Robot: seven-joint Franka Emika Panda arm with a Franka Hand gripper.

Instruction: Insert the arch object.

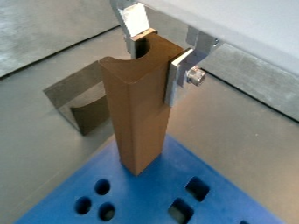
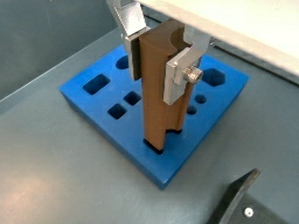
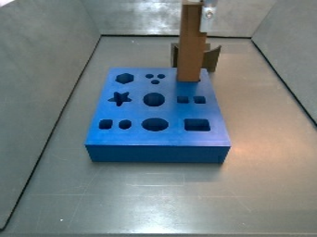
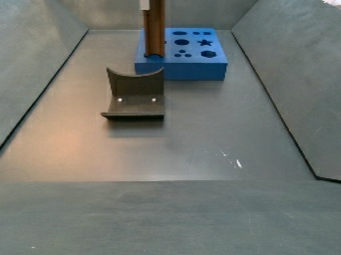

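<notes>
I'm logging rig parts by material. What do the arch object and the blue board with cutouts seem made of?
The arch object, held between the gripper fingers: likely wood, matte brown with smooth plain sides. The blue board: probably foam or moulded plastic, with uniform matte colour and clean-edged cutouts.

Standing upright at the edge of the board (image 3: 158,125) with cut-out holes: the arch object (image 3: 191,46), lower end over a hole near the board's upper right corner in a side view. Clamped near the top by the gripper (image 2: 162,54), one finger (image 2: 181,77) flat against each side. Lying apart, lower left of the board: the fixture (image 4: 135,95).
</notes>
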